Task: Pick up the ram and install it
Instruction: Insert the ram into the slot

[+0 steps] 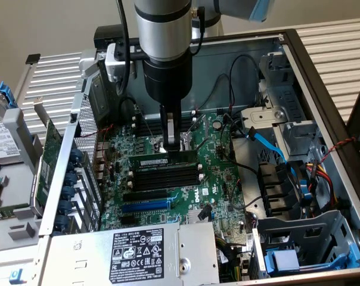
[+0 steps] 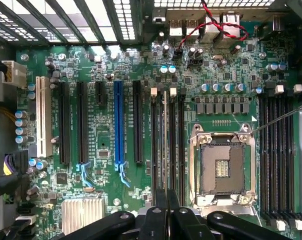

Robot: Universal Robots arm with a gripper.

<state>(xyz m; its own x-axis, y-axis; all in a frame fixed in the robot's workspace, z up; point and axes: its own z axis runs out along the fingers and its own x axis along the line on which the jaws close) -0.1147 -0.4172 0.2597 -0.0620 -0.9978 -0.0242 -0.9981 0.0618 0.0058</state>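
My gripper [image 1: 171, 145] reaches down from the arm into the open computer case and is shut on the ram [image 1: 149, 161], a narrow green stick with a white label. The stick lies level along the far slot of a bank of black memory slots [image 1: 168, 177]; whether it is seated I cannot tell. In the wrist view the dark fingers [image 2: 160, 216] close around the ram [image 2: 165, 150], seen edge-on and lined up with the memory slots [image 2: 174, 145] with white end clips, beside the CPU socket [image 2: 222, 167].
The motherboard [image 1: 219, 179] carries a second bank of memory slots [image 2: 276, 150], black and blue expansion slots [image 2: 118, 125] and a heatsink [image 2: 81, 212]. Loose cables, one of them blue [image 1: 269, 146], cross near the drive cage [image 1: 311, 238]. A power supply [image 1: 144, 253] sits in front.
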